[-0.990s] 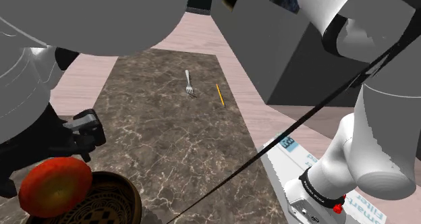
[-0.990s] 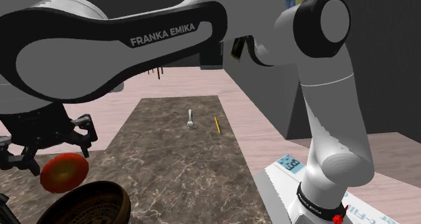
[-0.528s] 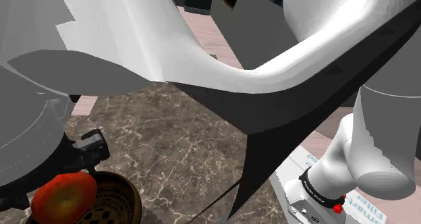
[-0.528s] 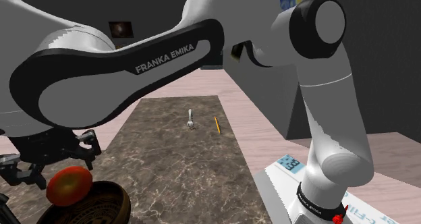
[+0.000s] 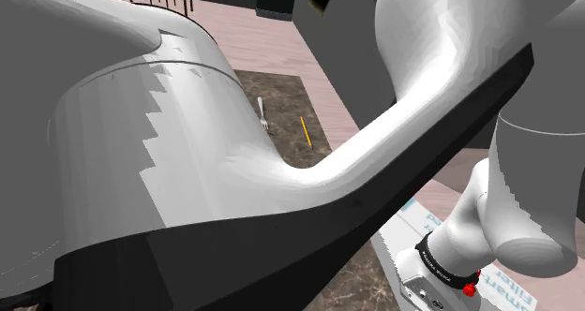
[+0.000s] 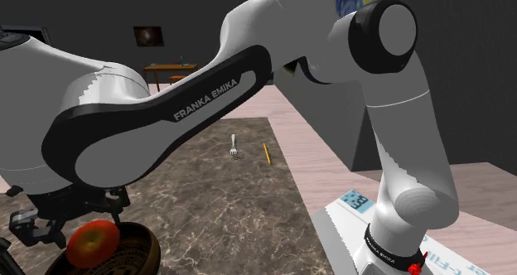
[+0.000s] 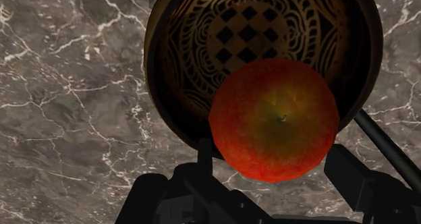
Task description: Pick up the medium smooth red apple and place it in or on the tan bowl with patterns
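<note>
Apple (image 7: 273, 118) is being held clamped in the hand (image 7: 270, 158) over the patterned bowl (image 7: 169, 81), off-centre toward its rim, so a rim strike and roll-off onto the counter (image 7: 67, 88) is being risked if it is being released here.

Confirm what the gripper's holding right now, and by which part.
The red apple, clasped at its opposite sides by the gripper, one black finger on each side. It hangs above the patterned bowl.

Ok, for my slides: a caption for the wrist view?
Robot's black hand clasping a round red apple above the dark brown patterned bowl on veined marble.
</note>
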You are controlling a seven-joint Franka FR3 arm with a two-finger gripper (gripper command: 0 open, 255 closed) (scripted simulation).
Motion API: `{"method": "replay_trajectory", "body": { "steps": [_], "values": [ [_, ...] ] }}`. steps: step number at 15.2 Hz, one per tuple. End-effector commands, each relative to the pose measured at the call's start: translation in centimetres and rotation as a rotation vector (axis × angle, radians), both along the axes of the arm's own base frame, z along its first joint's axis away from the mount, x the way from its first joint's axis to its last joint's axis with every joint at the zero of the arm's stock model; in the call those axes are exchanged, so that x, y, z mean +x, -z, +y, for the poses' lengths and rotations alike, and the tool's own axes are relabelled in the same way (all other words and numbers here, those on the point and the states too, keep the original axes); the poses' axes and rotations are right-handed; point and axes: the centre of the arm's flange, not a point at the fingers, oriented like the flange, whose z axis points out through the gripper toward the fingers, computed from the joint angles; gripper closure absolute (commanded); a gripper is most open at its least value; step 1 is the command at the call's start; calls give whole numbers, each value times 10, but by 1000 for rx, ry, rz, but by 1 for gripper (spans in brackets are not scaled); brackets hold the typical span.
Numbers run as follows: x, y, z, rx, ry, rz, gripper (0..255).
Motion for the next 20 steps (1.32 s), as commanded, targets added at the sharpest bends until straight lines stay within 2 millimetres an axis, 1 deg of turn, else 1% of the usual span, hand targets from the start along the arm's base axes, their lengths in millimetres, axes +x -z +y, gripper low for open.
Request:
{"method": "replay_trajectory", "body": {
  "steps": [1, 6, 7, 12, 15, 16, 20],
  "values": [
    [0, 1, 0, 1, 0, 0, 255],
    [0, 1, 0, 1, 0, 0, 255],
    [0, 1, 0, 1, 0, 0, 0],
    [0, 1, 0, 1, 0, 0, 0],
    [-10, -37, -1, 1, 0, 0, 0],
    [-13, -47, -1, 1, 0, 0, 0],
    [-13, -47, -1, 1, 0, 0, 0]
  ]
}}
